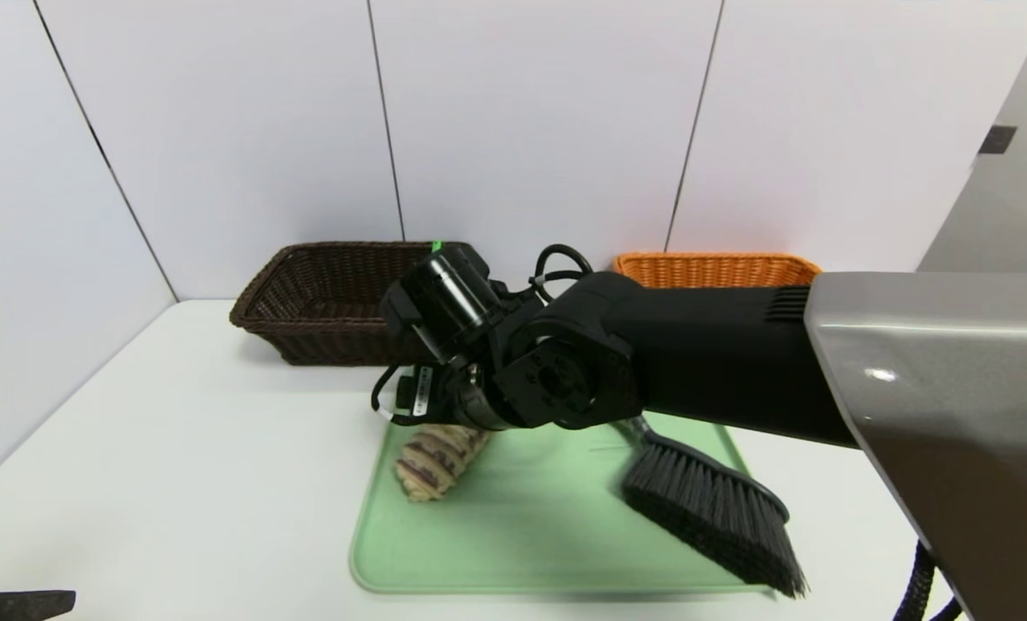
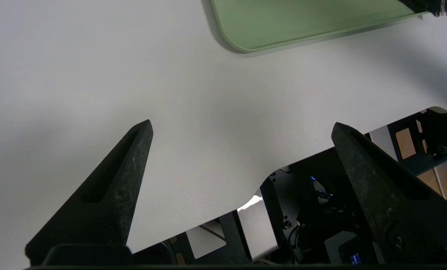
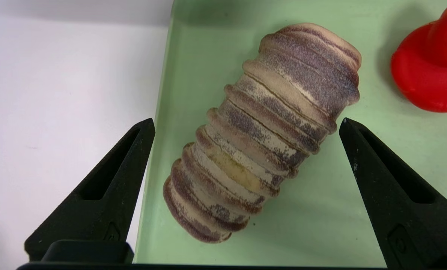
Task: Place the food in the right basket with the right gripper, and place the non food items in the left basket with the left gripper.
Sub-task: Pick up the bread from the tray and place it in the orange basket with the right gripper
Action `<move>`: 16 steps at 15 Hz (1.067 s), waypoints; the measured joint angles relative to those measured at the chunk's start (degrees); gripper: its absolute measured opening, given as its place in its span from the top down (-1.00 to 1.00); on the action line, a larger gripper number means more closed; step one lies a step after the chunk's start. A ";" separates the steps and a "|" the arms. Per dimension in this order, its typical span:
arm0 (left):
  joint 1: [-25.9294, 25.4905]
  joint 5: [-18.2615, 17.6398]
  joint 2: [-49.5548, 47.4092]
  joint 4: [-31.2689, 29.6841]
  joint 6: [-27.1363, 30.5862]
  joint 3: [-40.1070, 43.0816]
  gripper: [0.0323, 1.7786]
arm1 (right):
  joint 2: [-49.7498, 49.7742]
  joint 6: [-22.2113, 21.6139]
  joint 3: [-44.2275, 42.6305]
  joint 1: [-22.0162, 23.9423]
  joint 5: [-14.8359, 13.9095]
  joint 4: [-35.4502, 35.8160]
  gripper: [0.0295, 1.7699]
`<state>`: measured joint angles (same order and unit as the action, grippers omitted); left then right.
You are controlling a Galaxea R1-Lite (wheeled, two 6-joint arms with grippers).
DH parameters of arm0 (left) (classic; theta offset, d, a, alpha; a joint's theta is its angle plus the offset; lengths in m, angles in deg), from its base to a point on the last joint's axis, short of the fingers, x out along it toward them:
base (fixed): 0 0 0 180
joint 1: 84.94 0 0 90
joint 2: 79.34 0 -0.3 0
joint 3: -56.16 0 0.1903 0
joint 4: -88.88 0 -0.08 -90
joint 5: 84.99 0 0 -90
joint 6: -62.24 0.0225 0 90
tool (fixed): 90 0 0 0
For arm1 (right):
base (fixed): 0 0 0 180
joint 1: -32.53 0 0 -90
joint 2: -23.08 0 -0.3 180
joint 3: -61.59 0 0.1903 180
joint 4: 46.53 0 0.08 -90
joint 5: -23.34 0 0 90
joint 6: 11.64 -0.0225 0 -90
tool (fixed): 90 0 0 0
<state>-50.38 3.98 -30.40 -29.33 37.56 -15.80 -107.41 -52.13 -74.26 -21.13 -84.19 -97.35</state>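
White worktop [image 1: 177, 448]: right tool [image 3: 246, 123] gapes wide, empty, straddling the striped roll [image 3: 261, 131] at the green mat's [image 1: 530, 517] ten o'clock; looks soft, light, so pinch mid-length. Left tool [image 2: 242, 127] open, idle.

Honestly nothing readable here; the small white sticker [image 1: 421, 390] on my black wrist has print too tiny to make out.
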 joint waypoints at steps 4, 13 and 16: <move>-0.02 -0.17 -0.96 0.10 -0.01 0.06 -0.90 | -0.79 0.16 -0.02 -0.11 -0.05 1.16 -0.92; -0.02 -0.17 -2.28 0.22 0.02 -0.44 -0.90 | -2.26 0.27 -0.02 -0.02 -0.22 0.37 -0.92; -0.02 -0.20 -2.40 0.16 0.13 -0.46 -0.90 | -2.34 0.27 -0.02 0.06 -0.22 0.23 -0.92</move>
<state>-50.40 3.78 -32.80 -29.17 37.69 -16.26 -109.75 -51.86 -74.28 -21.07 -84.41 -97.12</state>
